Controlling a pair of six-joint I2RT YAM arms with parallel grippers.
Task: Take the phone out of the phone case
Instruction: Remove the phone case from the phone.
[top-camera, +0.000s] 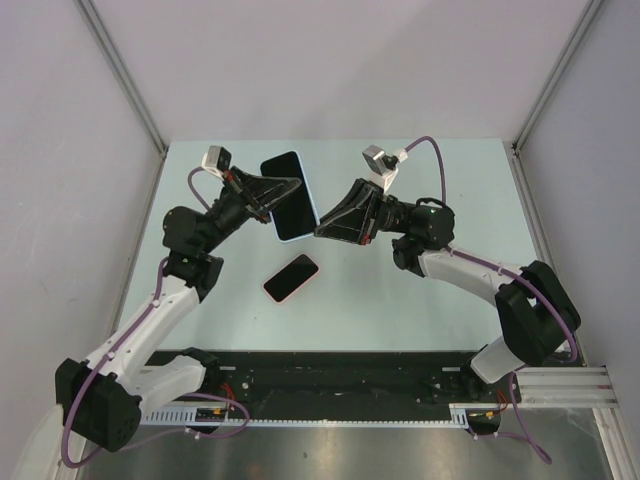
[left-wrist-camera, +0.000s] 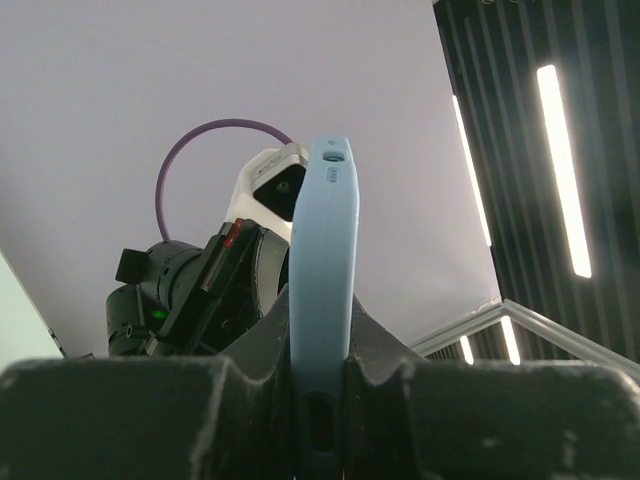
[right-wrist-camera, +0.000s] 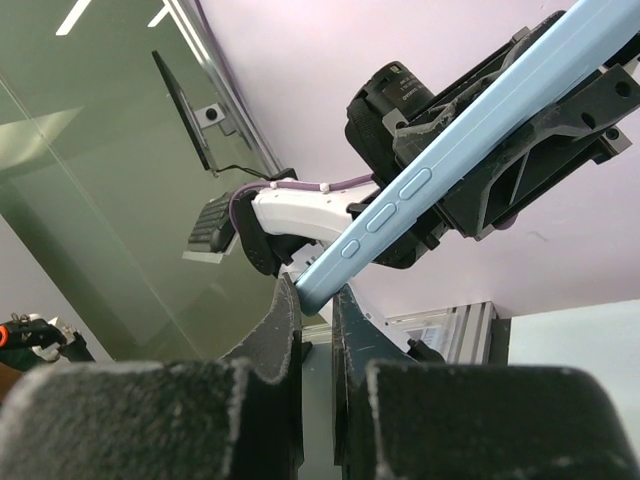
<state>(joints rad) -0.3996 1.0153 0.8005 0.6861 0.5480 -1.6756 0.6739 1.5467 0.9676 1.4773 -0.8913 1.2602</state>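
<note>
The pale blue, soft-rimmed phone case with a dark face hung in the air above the pale green table, between the two arms. Its long axis ran away from the bases, leaning a little to the left. The left gripper reached it from the left. Its fingers were drawn narrow and clamped across one long edge, and the case stood edge-on between them in the left wrist view. The right gripper met the case's near right corner. Its fingers were almost shut and seemed to nip that corner at their tips.

A smaller, dark-faced, pink-rimmed phone lay flat on the table just below the case, nearer the left arm. Whether the case's dark face was a screen or its empty inside could not be told.
</note>
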